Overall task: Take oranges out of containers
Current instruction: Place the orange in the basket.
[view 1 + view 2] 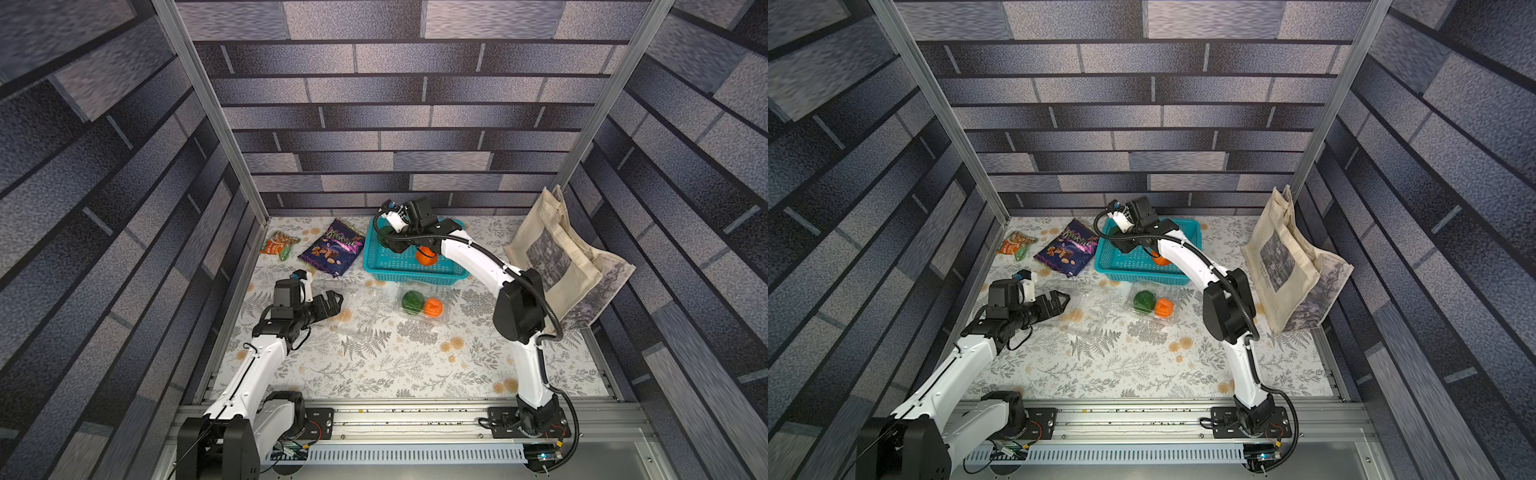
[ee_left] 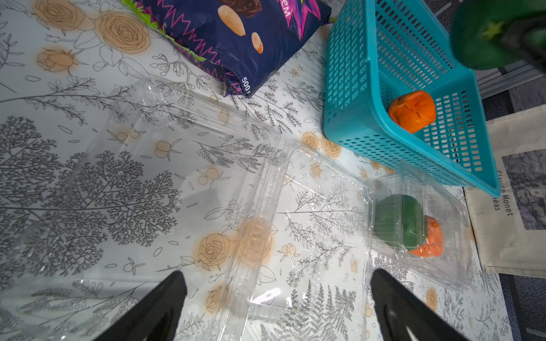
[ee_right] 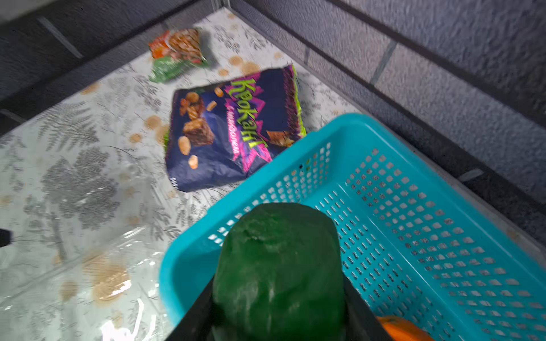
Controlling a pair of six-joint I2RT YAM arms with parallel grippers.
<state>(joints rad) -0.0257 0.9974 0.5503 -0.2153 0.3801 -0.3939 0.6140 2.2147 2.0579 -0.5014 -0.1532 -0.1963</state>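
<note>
The right claw [image 3: 279, 321] gripped a dark, lumpy green orange [image 3: 277, 259], basket [image 3: 251, 189] beneath it; the left claw [image 2: 277, 298] gaped, an opened clear box [image 2: 177, 192] just ahead.

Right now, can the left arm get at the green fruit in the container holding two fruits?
Probably not directly. The left gripper is open and close, but the lid of the full container looks shut over the green fruit, and the empty open container lies between.
</note>
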